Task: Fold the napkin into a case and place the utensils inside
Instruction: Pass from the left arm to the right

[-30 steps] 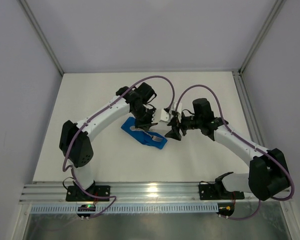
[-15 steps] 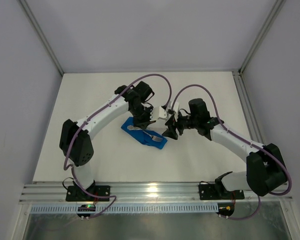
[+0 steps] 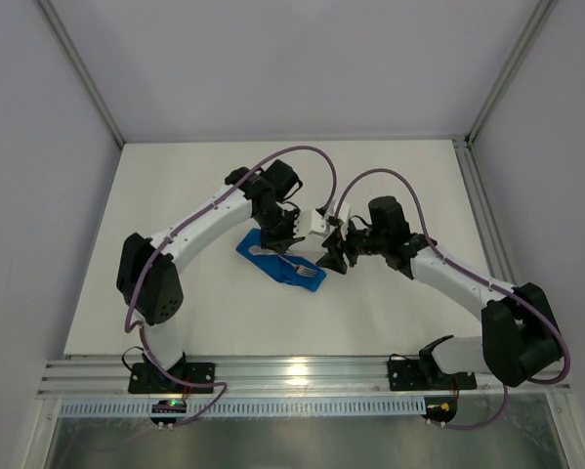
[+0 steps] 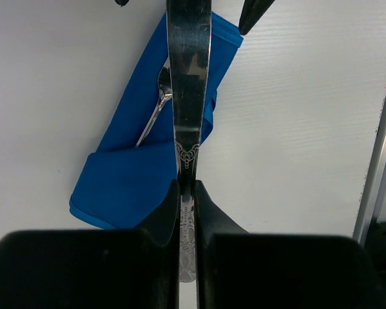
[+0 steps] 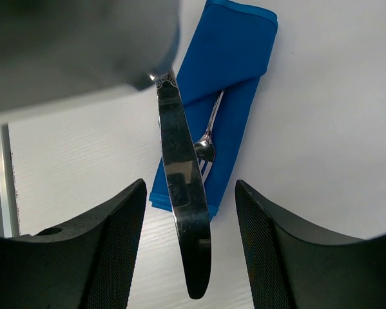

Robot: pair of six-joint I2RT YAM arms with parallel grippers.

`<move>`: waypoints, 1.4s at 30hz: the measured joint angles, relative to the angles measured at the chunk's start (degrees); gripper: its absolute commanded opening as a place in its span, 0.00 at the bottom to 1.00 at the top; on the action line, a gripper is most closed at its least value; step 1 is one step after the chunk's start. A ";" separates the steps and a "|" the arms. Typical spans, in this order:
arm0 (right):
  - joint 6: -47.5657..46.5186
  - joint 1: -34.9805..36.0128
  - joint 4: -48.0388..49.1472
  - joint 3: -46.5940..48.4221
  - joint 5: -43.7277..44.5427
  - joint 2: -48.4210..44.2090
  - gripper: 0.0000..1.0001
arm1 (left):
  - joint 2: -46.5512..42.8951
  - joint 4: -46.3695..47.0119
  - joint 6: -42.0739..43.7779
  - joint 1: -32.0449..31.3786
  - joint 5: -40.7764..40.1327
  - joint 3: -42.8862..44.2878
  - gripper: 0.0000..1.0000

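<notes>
left gripper (image 4: 186,193) pinches the knife (image 4: 188,77) handle, right gripper (image 5: 189,193) stands wide around the blade; if they pull unevenly, it may fall beside the case (image 4: 125,187).

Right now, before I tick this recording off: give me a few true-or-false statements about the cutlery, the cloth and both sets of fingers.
1. The left fingers are clamped on the handle of the knife. True.
2. The right fingers are closed on the blade. False: they stand open on either side of it, with gaps showing.
3. The fork lies off the cloth. False: it lies on the folded blue cloth, its handle running under the fold.
4. The knife's blade reaches over the cloth. True.
</notes>
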 measured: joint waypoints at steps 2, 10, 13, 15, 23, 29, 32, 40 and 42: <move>-0.07 0.11 -0.07 -0.09 0.11 -0.33 0.61 | 0.00 0.02 0.63 -0.02 0.02 0.00 0.00; -0.35 0.22 -0.81 -0.37 0.24 -0.50 0.62 | 0.00 0.31 1.36 -0.02 0.44 -0.74 0.00; -0.55 0.22 -1.11 -0.79 0.24 -1.09 0.63 | 0.00 0.55 2.19 -0.02 0.50 -1.07 0.00; -0.61 0.22 -1.66 -1.20 0.24 -1.97 0.64 | -0.02 0.90 2.93 -0.15 0.72 -1.51 0.00; -1.38 -0.59 -2.49 -1.40 -0.61 -4.74 0.66 | -0.13 1.97 4.37 -0.26 1.07 -3.91 0.00; -1.97 -0.63 -3.39 -1.44 -0.85 -5.07 0.66 | -0.13 2.10 4.94 -0.26 1.07 -4.07 0.00; -2.19 -0.63 -3.50 -1.55 -0.87 -5.14 0.66 | -0.13 2.23 4.90 -0.28 1.09 -4.04 0.00; -2.38 -0.63 -3.48 -3.23 -0.85 -5.11 0.66 | -0.13 2.34 4.76 -0.42 1.73 -3.28 0.00; -2.40 -0.63 -3.45 -3.96 -0.83 -5.14 0.66 | -0.15 2.47 4.74 -0.50 1.79 -3.10 0.00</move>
